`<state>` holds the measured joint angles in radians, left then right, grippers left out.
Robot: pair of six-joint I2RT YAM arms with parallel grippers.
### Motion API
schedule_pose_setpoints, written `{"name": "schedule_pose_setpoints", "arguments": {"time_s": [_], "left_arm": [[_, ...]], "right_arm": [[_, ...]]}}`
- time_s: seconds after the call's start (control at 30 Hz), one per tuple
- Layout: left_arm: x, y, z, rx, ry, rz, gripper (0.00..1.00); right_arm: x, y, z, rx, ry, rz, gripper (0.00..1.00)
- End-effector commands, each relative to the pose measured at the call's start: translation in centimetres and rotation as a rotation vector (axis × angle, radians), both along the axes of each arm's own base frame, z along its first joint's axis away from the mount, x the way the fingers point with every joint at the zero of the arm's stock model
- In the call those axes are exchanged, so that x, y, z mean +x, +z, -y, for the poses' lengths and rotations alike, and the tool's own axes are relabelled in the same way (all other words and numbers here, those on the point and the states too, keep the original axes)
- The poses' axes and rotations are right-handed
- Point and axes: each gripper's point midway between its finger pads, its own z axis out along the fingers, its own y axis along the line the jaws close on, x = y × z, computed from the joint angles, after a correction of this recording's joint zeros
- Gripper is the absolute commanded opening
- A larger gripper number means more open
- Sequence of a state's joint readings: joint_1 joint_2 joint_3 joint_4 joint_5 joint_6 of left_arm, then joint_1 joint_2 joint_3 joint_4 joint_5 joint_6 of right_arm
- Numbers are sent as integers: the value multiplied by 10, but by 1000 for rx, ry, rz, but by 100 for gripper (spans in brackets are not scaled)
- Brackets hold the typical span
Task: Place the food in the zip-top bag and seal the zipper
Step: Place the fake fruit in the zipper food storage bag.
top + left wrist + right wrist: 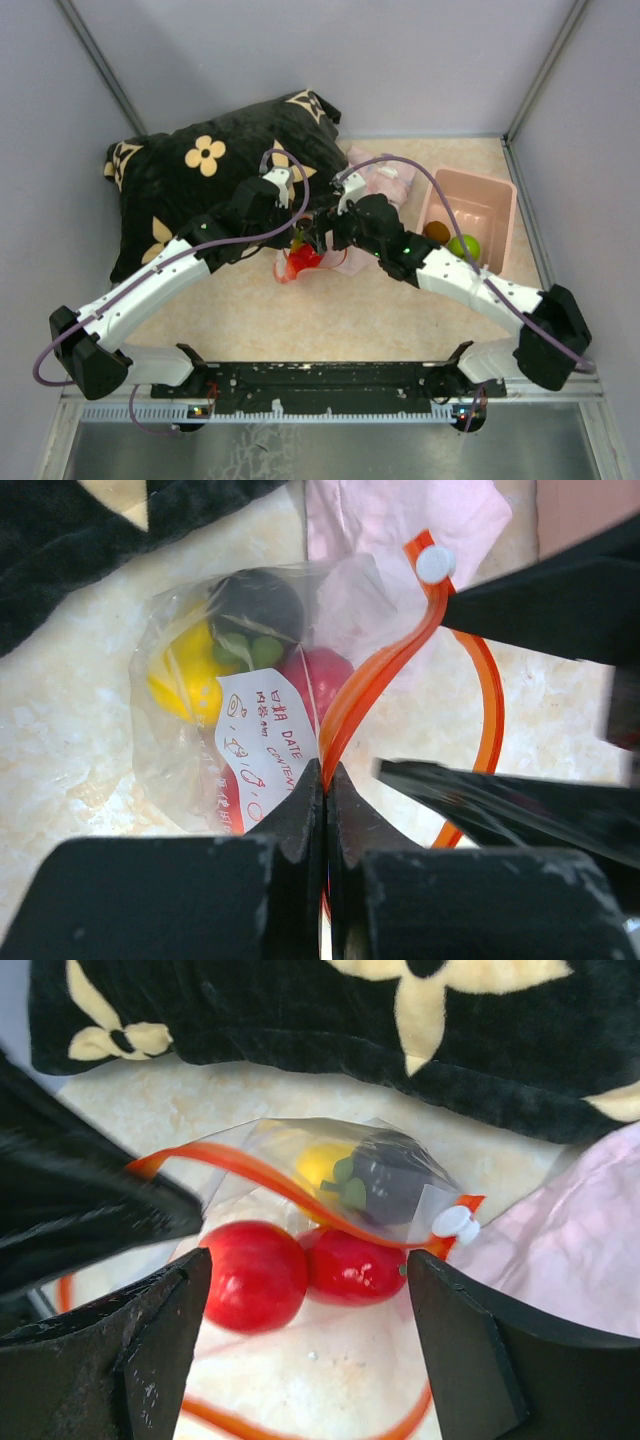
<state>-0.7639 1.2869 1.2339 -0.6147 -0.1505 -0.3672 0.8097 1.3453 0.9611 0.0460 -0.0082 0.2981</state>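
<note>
The zip-top bag hangs from my left gripper between both arms, its mouth gaping. My left gripper is shut on the orange-red zipper at one side of the mouth. A white slider sits at the strip's far end. Inside the bag are a yellow fruit, a dark fruit and two red fruits. My right gripper hangs open right over the red fruits at the bag's mouth, holding nothing. From above, the bag shows red under both grippers.
A black flowered pillow lies at the back left, close behind the bag. A pale pink cloth lies behind the right gripper. The pink bin at the right holds a brown fruit and a green fruit.
</note>
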Motion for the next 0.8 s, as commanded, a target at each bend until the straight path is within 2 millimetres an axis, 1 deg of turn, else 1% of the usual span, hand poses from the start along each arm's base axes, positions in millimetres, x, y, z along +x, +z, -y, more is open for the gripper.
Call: {"name": "schedule_pose_setpoints", "arguments": {"time_s": [0.0,0.13,0.2,0.27,0.33,0.4,0.5,0.6,0.67,0.77], "left_arm": [[5,4,-8,16,44,33,0],[6,1,-11,20,65,32,0],[8,2,-13,23,85,44,0],[9,1,-13,20,87,42,0],[7,3,-10,0,73,39,0],[8,5,-9,-18,75,52,0],[15,4,-18,13,117,82,0],[20,-2,-30,78,165,94,0],[22,-6,-35,90,189,107,0],[25,-5,-41,78,215,159,0]], "right_arm": [[-20,47,24,16,-4,67,80],[-27,55,59,-58,-82,76,82],[-27,56,77,-110,-142,69,83],[-22,56,96,-149,-201,57,84],[-13,52,116,-168,-255,31,84],[-6,50,131,-171,-291,14,84],[7,48,153,-180,-355,-2,84],[28,32,188,-227,-462,-56,84],[37,21,212,-256,-532,-98,84],[45,13,235,-260,-606,-152,84]]}}
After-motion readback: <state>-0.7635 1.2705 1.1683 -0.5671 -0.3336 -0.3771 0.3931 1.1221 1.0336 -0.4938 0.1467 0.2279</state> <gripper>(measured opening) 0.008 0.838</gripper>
